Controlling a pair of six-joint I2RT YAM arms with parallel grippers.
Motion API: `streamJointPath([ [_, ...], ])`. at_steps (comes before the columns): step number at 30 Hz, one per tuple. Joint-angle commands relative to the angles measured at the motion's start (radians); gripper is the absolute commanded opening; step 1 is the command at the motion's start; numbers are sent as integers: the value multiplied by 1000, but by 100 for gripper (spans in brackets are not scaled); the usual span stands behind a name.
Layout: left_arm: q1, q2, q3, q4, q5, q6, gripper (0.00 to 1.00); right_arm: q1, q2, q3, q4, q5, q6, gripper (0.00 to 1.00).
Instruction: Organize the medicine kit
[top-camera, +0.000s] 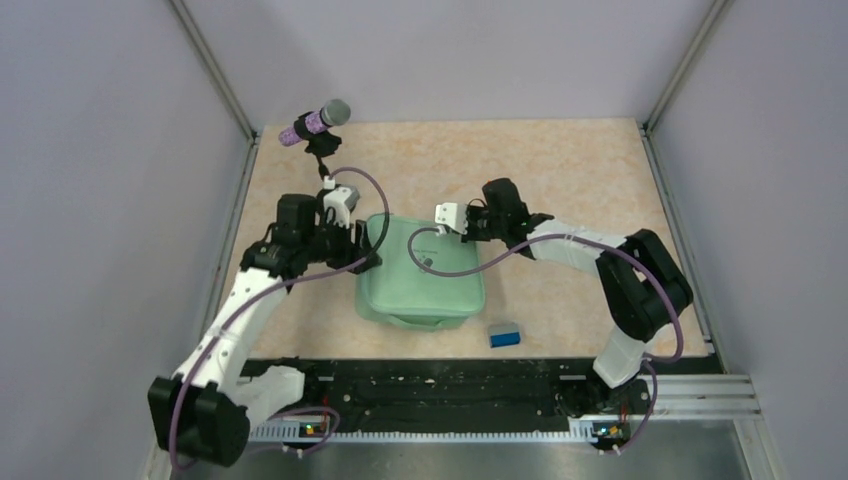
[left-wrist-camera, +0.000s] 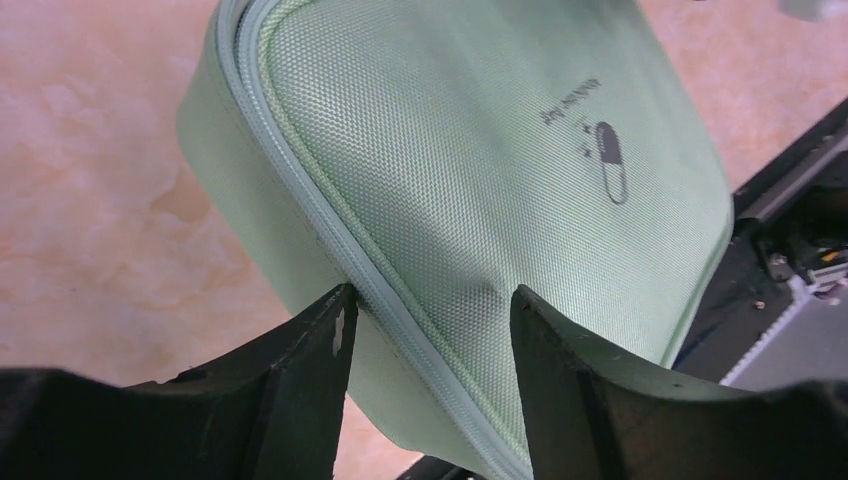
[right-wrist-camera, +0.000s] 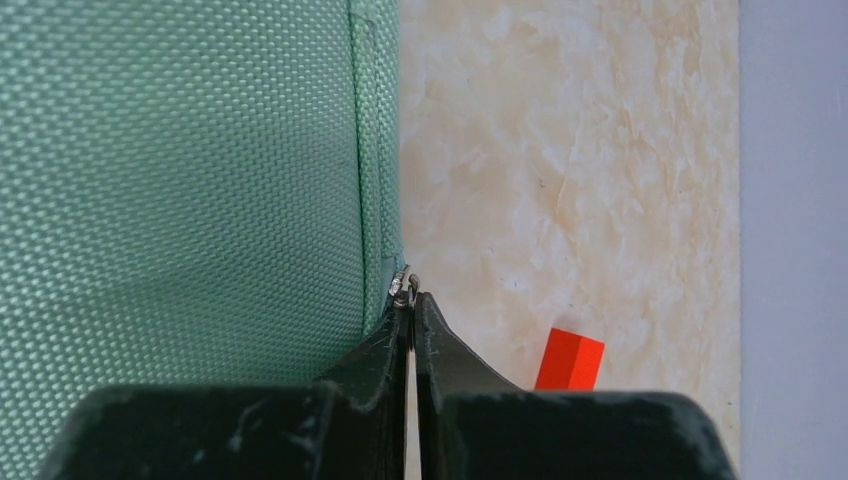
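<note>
At corner of mint-green fabric medicine kit (right-wrist-camera: 180, 180): right gripper (right-wrist-camera: 411, 305) pinches metal zipper pull (right-wrist-camera: 402, 286) (thin hold, may slip); left gripper (left-wrist-camera: 430, 305) open.

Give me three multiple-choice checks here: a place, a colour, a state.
1. Where is the blue block relative to the medicine kit? A on its lid; B on the table by its near right corner; C behind it, by the far wall.
2. What colour is the block in the right wrist view? A orange-red; B yellow; C purple.
3. How is the right gripper? A wide open; B shut on the zipper pull; C holding the blue block.
Key: B, it lies there in the overhead view; A, plainly orange-red; B, fingers pinch the metal pull.
</note>
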Motion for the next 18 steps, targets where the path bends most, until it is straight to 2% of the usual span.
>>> streamJointPath([
  [1,-18,181,126,139,116,135,59,60,-32,63,-128,-197,-91,0],
  [4,-20,206,141,64,152,114,56,60,-28,41,-99,-188,-103,0],
  [7,-21,144,79,64,150,112,55,61,-17,27,-90,-190,-124,0],
  [9,-22,97,57,71,86,124,56,60,-9,25,-90,-192,-131,0],
  [11,-21,72,69,63,-67,112,59,60,-6,25,-76,-193,-120,0],
  [14,-10,76,84,25,-311,4,63,60,-10,28,-63,-196,-105,0],
  [16,-3,98,80,18,-348,-37,66,60,-13,27,-65,-195,-101,0],
  [18,-1,133,79,27,-325,-78,68,60,-16,27,-64,-195,-97,0],
])
